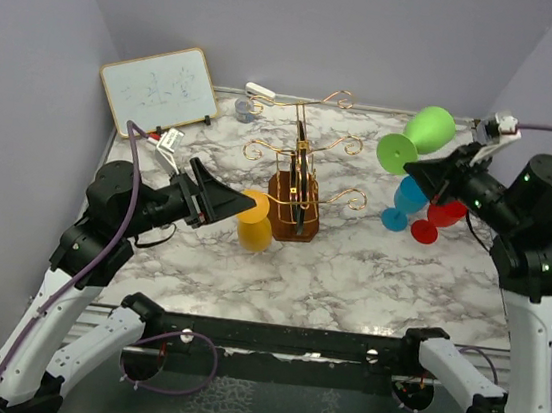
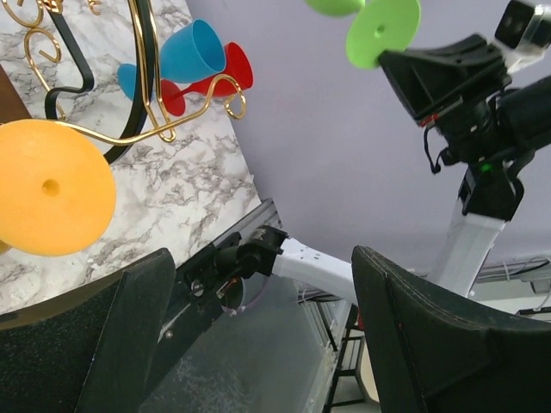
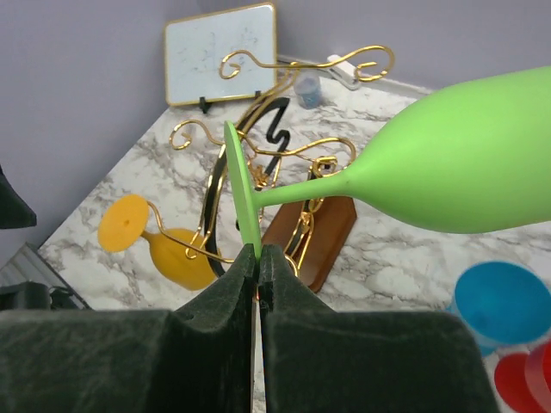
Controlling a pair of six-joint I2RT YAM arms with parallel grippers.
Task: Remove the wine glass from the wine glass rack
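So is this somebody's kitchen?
Probably not, more like a robot test booth: robot arms bolted to a marble-look table, plain grey walls close around it, a whiteboard at the back.

The left arm is bent at the elbow, and its gripper (image 1: 238,202) is held level and pointed to the right, with the jaws spread wide. The right arm is folded inward with the wrist held high, and its gripper (image 3: 258,258) is pinched closed on the foot rim of the green wine glass (image 3: 465,163).
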